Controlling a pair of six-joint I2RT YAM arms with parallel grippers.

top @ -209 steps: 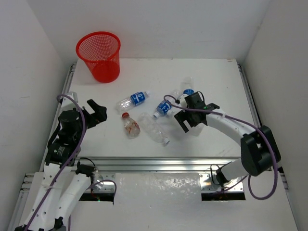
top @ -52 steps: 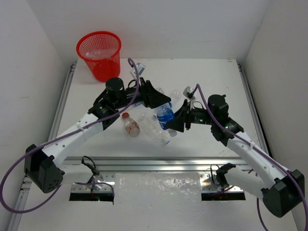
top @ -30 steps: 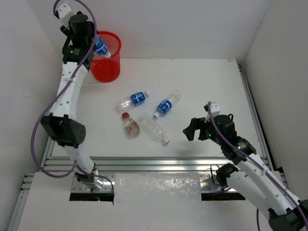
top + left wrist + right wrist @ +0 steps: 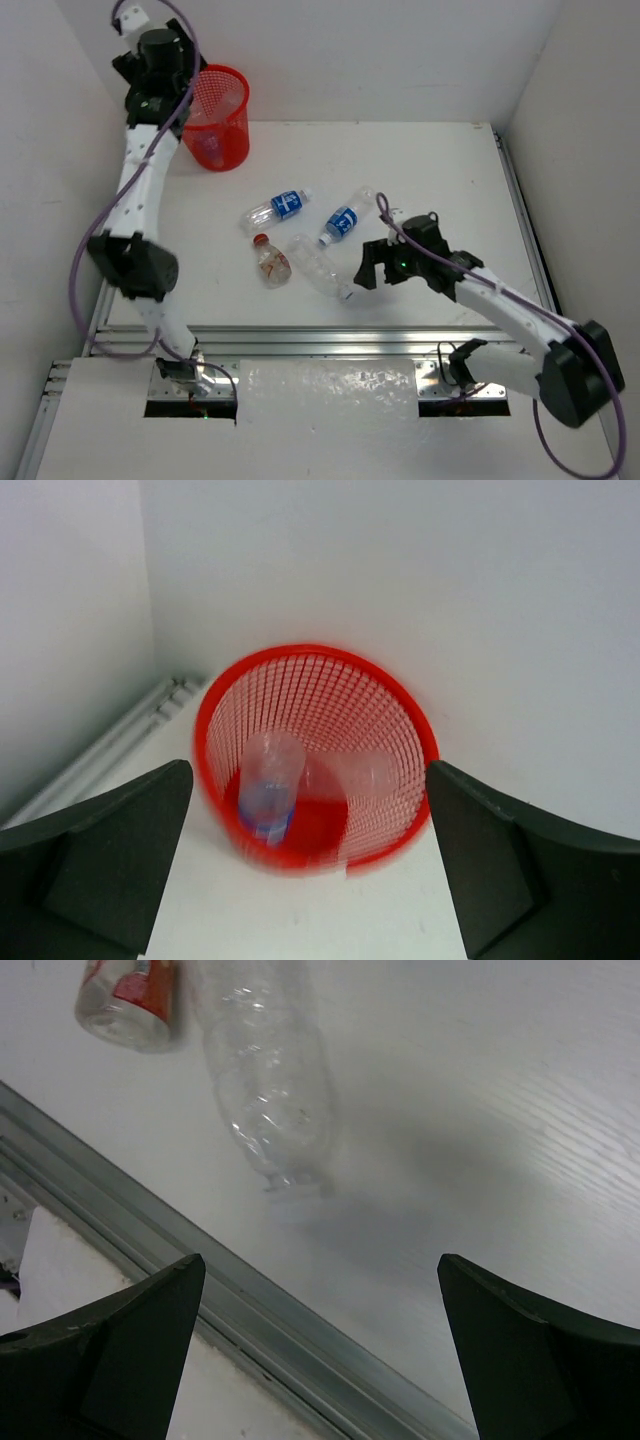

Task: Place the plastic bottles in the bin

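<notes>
The red mesh bin [image 4: 212, 118] stands at the table's far left. My left gripper [image 4: 176, 78] hangs above it, open and empty. In the left wrist view the bin [image 4: 400, 715] holds a blue-labelled bottle [image 4: 267, 784] and a clear unlabelled bottle [image 4: 366, 775]. On the table lie two blue-labelled bottles [image 4: 279, 206] [image 4: 345, 220], a red-capped brownish bottle [image 4: 270, 260] and an unlabelled bottle [image 4: 319, 267]. My right gripper [image 4: 367, 270] is open and empty just right of the unlabelled bottle's neck. The right wrist view shows that bottle [image 4: 267, 1080] and the red-capped bottle [image 4: 133, 995] ahead of the jaws.
A metal rail [image 4: 330, 338] runs along the table's near edge and also shows in the right wrist view [image 4: 240, 1305]. White walls close in the left, back and right sides. Side rails [image 4: 521, 215] border the table.
The left gripper let go of the blue-labelled bottle it held over the bin; the bottle now lies inside. The right arm moved left toward the unlabelled bottle.
</notes>
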